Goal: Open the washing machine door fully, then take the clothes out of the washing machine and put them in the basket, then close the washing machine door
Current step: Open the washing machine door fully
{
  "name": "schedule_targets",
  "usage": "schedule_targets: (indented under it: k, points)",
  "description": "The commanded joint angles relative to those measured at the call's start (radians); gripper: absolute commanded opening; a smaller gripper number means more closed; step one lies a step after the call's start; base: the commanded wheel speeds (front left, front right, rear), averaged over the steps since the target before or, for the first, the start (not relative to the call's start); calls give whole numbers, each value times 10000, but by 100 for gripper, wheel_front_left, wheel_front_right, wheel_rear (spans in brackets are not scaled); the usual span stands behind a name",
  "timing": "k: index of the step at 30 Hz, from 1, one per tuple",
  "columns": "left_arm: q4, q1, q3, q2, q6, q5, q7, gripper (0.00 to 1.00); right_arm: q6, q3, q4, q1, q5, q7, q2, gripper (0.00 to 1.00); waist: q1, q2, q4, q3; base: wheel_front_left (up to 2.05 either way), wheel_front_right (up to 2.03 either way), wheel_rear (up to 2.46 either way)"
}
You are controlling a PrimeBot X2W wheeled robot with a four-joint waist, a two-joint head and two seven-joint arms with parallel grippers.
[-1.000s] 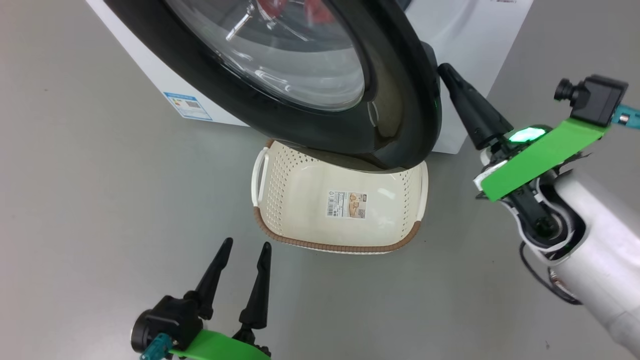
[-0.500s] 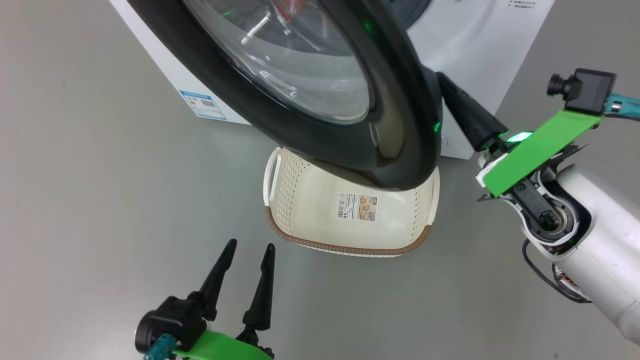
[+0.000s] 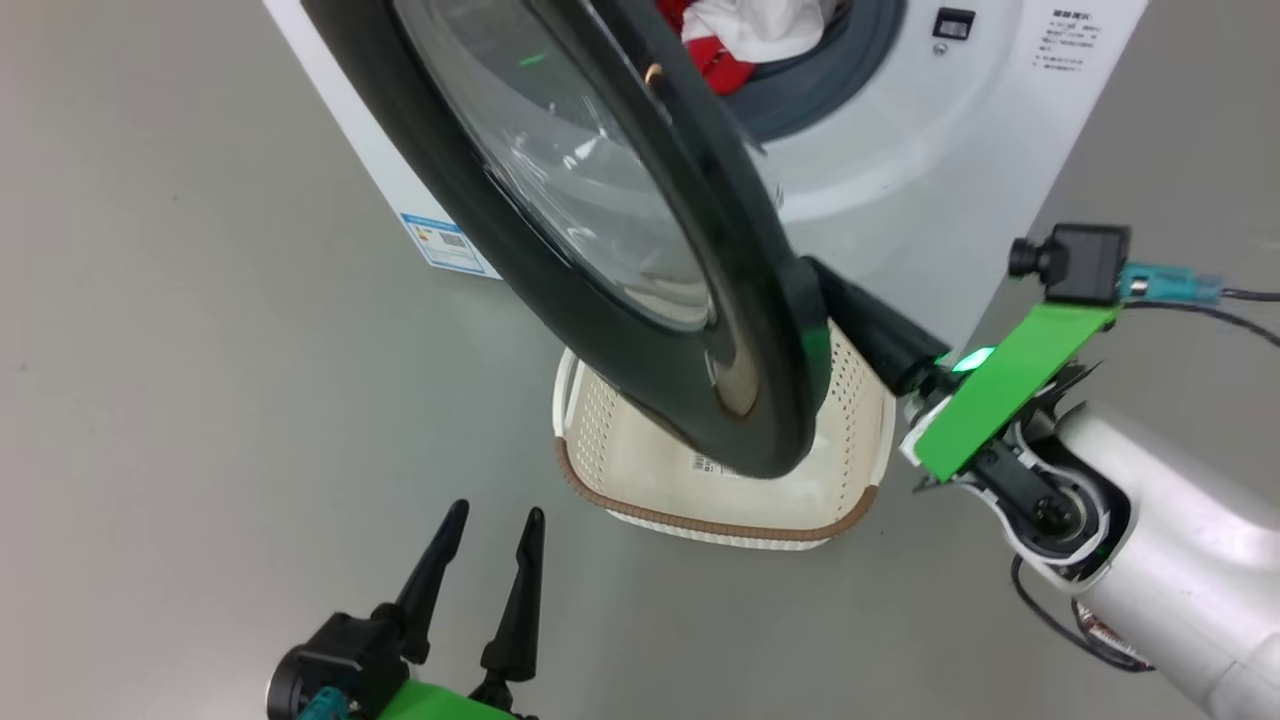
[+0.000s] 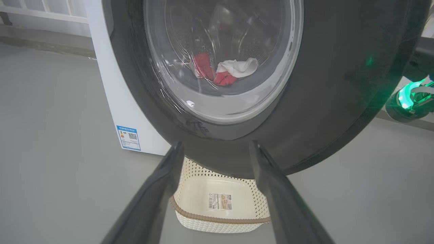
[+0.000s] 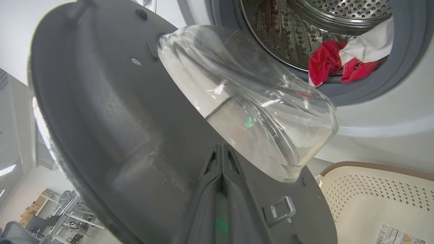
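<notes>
The door stood half open over the basket: stiff, heavy and slick, so you were best pushing its inner rim, where your right gripper lay, fingers shut together. Your left gripper hung wide and empty. Soft, light clothes lay inside the washing machine.

Premises: test laboratory or workshop, not a home. The washing machine, sticker on its flank, stands free on a bare grey floor. At eight o'clock in the right wrist view: open metal racks, stacked cardboard boxes, an office chair.
</notes>
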Motion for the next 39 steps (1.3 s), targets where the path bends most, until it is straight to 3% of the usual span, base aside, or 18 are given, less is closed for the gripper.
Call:
schedule_targets:
  k: [1, 18, 39]
  points:
    - [-248, 93, 356, 102, 81, -11, -120, 100, 67, 173, -337, 308, 43, 76, 271, 0, 0, 0, 191, -192, 0, 0, 0]
    - [-290, 769, 361, 102, 211, -9, -120, 100, 67, 1021, -433, 868, 114, 340, 952, 0, 0, 0, 1505, -1076, 0, 0, 0]
    - [-828, 1104, 811, 102, 583, -101, -120, 100, 67, 1530, -277, 526, 99, 729, 1875, 0, 0, 0, 1659, -1122, 0, 0, 0]
